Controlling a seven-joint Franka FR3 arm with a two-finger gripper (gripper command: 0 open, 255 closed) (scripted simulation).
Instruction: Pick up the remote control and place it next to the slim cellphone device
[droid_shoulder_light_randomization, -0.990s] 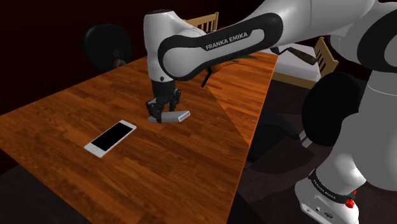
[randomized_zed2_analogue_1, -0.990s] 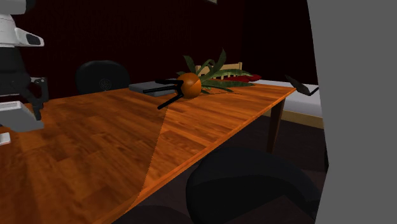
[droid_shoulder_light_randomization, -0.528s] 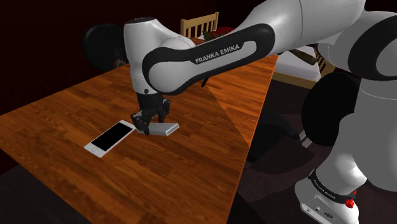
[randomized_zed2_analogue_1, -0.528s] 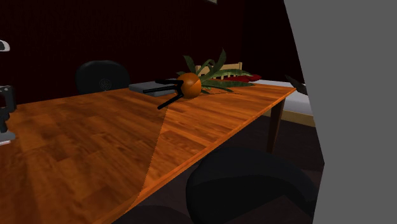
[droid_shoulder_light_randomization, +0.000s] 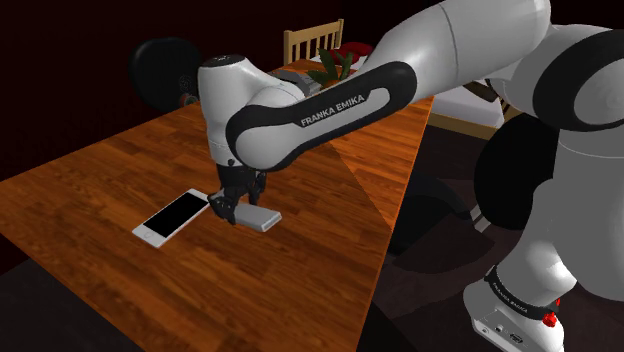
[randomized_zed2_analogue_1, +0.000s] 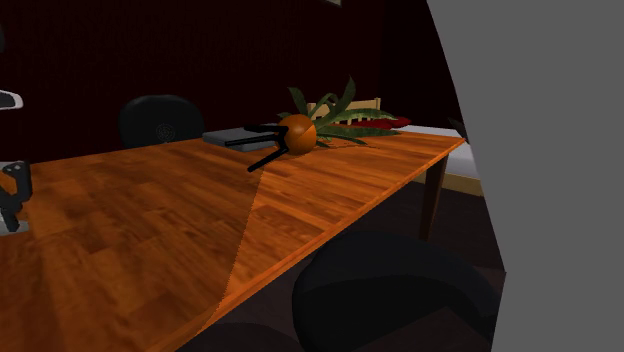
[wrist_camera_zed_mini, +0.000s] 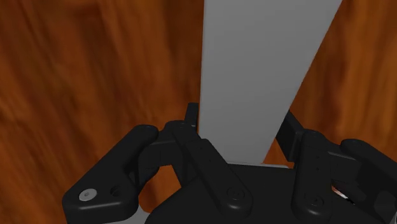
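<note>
**Now, remote in the grip, low beside the phone**

The black gripper (droid_shoulder_light_randomization: 236, 205) is closed on 1 end of the plain grey remote control (droid_shoulder_light_randomization: 258, 217); in the wrist view its 2 fingers (wrist_camera_zed_mini: 191, 119) press against the slab's long edges, so the hold runs across the narrow width and the rest of the remote sticks out ahead of the hand; in the shoulder view the remote's long axis runs from the gripper toward that view's lower right, low over the wooden table (droid_shoulder_light_randomization: 110, 160); whether its free end touches the wood I cannot tell

The relation that matters: the slim cellphone (droid_shoulder_light_randomization: 174, 216), white-edged with a black screen, lies flat just to the shoulder view's left of the gripper, its nearer corner close to the fingers; its long axis runs down toward the shoulder view's left, so phone and remote lie at an angle to each other, meeting near the hand; my judgement is that the carry is nearly done and what is left is a short lowering and a release; the risk is that the hand nudges the phone's corner as it sets down or opens

Nothing else crowds this spot; an orange pot with a leafy plant (randomized_zed2_analogue_1: 297, 133) and a flat grey object (randomized_zed2_analogue_1: 232, 137) sit well apart at the table's far end; a wooden chair (droid_shoulder_light_randomization: 312, 42) stands beyond
</note>
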